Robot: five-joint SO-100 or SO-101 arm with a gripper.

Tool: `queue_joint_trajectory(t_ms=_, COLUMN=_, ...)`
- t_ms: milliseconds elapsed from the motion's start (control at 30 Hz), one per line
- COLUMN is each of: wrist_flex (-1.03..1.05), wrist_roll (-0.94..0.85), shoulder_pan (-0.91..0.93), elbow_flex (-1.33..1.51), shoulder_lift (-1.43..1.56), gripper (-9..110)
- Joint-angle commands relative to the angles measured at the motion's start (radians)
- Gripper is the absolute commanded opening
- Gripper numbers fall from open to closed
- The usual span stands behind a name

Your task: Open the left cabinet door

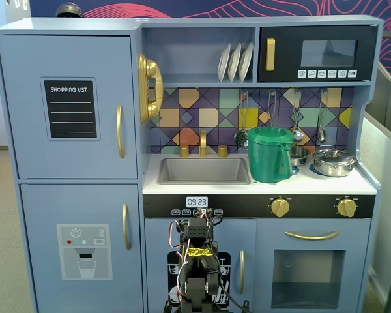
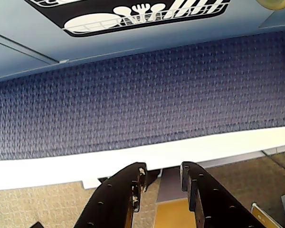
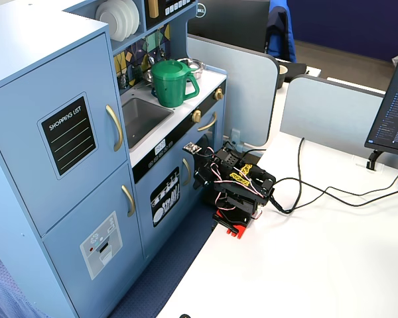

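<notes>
The left cabinet door is the large light-blue door at the upper left of the toy kitchen, with a black "SHOPPING LIST" panel and a curved gold handle. It is closed in both fixed views, where its handle also shows. My arm sits folded low in front of the small dish-rack door, far below and right of that handle. In the wrist view my gripper points down over the white table edge, its jaws a little apart with nothing between them.
The lower freezer door with the dispenser picture is closed below. The dish-rack door is close in front of the gripper. A green pitcher, a sink and a pot are on the counter. Cables trail over the white table.
</notes>
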Motion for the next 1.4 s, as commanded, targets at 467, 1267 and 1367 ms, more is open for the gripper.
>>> queue_joint_trajectory(t_ms=467, wrist_flex=0.176, wrist_roll=0.064, shoulder_pan=-0.005, elbow_flex=0.005, shoulder_lift=-0.005, gripper=0)
queue_joint_trajectory(t_ms=1267, wrist_flex=-0.36, wrist_roll=-0.222, shoulder_pan=-0.377, elbow_flex=-0.552, shoulder_lift=-0.023, gripper=0)
queue_joint_trajectory(t_ms=1367, wrist_flex=-0.538, wrist_roll=-0.324, shoulder_pan=-0.456, elbow_flex=-0.601, shoulder_lift=-0.072, gripper=0)
